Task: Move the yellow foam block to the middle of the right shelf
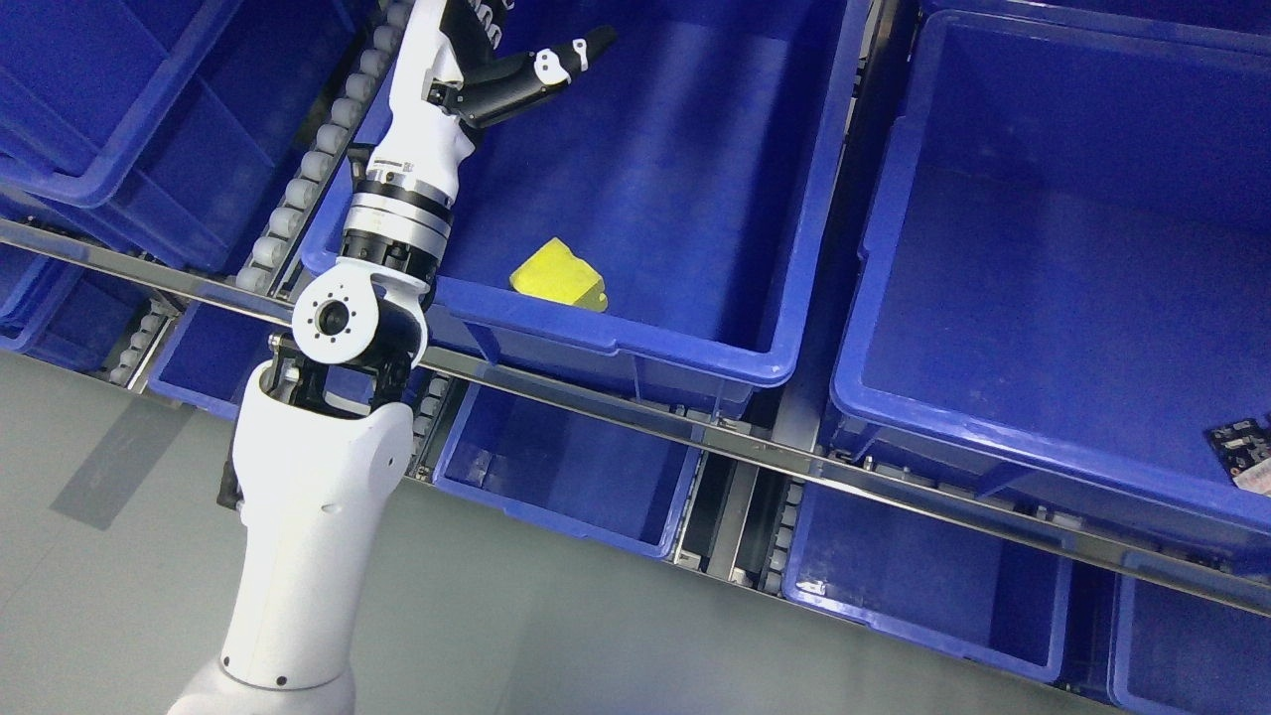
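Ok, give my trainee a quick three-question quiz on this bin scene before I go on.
1. True or false: the yellow foam block lies inside a blue plastic bin.
2. The left hand is: A) gripping the block, B) above it and empty, C) in the lower bin.
3. Fill in: the block lies near the bin's ____ wall.

Key: 1 true. 2 B, its fingers hold nothing. 3 front.
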